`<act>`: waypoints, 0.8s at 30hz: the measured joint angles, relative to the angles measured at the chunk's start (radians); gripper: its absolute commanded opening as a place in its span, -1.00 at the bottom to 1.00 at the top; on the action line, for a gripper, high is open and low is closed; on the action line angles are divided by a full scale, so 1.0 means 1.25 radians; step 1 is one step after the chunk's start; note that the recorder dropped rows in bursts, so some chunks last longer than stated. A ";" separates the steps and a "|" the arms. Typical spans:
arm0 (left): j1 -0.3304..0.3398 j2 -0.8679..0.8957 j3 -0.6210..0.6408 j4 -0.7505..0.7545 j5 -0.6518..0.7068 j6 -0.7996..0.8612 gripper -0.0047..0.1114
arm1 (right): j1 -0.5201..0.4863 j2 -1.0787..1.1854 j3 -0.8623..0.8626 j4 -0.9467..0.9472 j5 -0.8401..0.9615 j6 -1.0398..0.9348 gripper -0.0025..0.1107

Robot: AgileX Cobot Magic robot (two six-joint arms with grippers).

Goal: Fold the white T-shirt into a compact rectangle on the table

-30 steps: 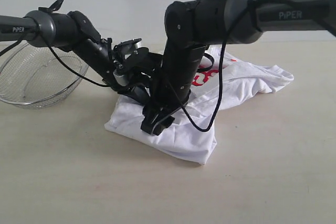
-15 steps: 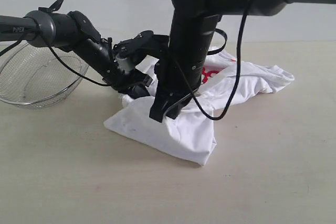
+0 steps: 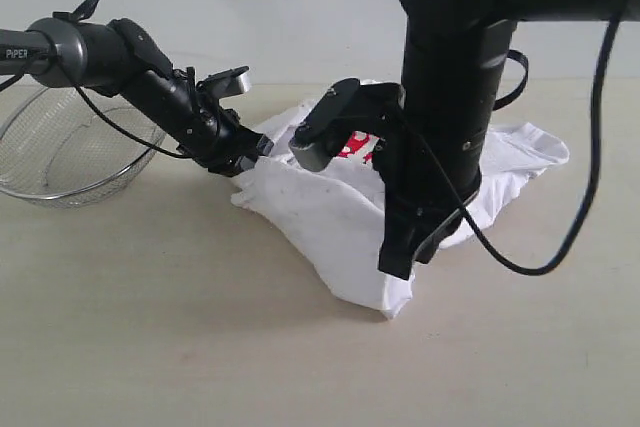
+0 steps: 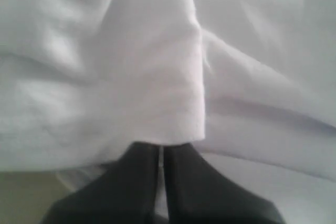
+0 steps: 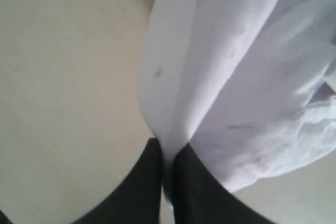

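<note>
Both grippers pinch the white shirt (image 3: pixel 330 217), left gripper (image 4: pixel 160 150) at its left edge, right gripper (image 5: pixel 168 153) nearer, on a beige worktop (image 3: pixel 150 347).

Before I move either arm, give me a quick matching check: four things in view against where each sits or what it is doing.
Things:
1. left gripper
2. right gripper
3. wire basket
4. red lettering

States:
A. stands apart from the white T-shirt, at the exterior view's left edge
B. fingers shut on the shirt's near corner
C. partly hidden behind the right arm
D. fingers shut on the shirt's edge facing the basket

Pairs: 1-D; 2-B; 3-A; 4-C
</note>
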 measured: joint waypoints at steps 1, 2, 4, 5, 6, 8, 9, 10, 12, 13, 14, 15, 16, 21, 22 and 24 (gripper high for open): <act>0.000 0.000 0.000 0.000 0.002 0.000 -0.84 | 0.000 -0.025 0.030 0.000 0.000 0.016 -0.96; 0.000 0.000 0.000 0.000 0.001 0.000 -0.84 | 0.000 -0.039 0.044 0.000 -0.002 0.023 -0.96; 0.000 0.000 0.000 0.000 0.003 0.000 -0.84 | 0.000 -0.071 0.086 0.000 -0.002 0.036 -0.96; 0.000 0.000 0.000 0.000 0.003 0.000 -0.84 | 0.000 -0.084 0.106 0.000 -0.002 0.040 -0.96; 0.000 0.000 0.000 0.000 0.003 0.000 -0.84 | 0.000 -0.103 0.137 -0.005 -0.002 0.046 -0.96; 0.000 0.000 0.000 0.000 0.006 0.000 -0.84 | 0.000 -0.127 0.187 -0.005 -0.003 0.054 -0.96; 0.000 0.000 0.000 0.000 0.008 0.000 -0.84 | 0.000 -0.143 0.213 -0.005 -0.003 0.062 -0.96; 0.000 0.000 0.000 0.000 0.010 0.000 -0.84 | 0.000 -0.153 0.237 -0.005 -0.003 0.070 -0.96; 0.000 0.000 0.000 0.000 0.018 0.000 -0.84 | 0.000 -0.176 0.282 -0.005 -0.003 0.093 -0.96; 0.000 0.000 0.000 0.000 0.019 0.000 -0.84 | 0.000 -0.186 0.299 -0.005 -0.005 0.101 -0.96; 0.000 0.000 0.000 -0.001 0.019 0.000 -0.84 | 0.000 -0.195 0.320 -0.010 -0.005 0.107 -0.96; 0.000 0.000 0.000 -0.001 0.019 0.000 -0.84 | 0.000 -0.204 0.340 -0.017 0.000 0.110 -0.96; 0.000 0.000 0.000 -0.001 0.019 0.000 -0.84 | 0.000 -0.208 0.353 -0.025 0.004 0.112 -0.96; 0.000 0.000 0.000 -0.001 0.019 0.000 -0.84 | 0.000 -0.213 0.382 -0.104 0.012 0.187 -0.96; 0.000 0.000 0.000 -0.001 0.019 0.000 -0.84 | 0.000 -0.214 0.382 -0.117 0.012 0.195 -0.96; 0.000 0.000 0.000 -0.003 0.019 0.000 -0.84 | 0.000 -0.214 0.383 -0.161 0.012 0.204 -0.96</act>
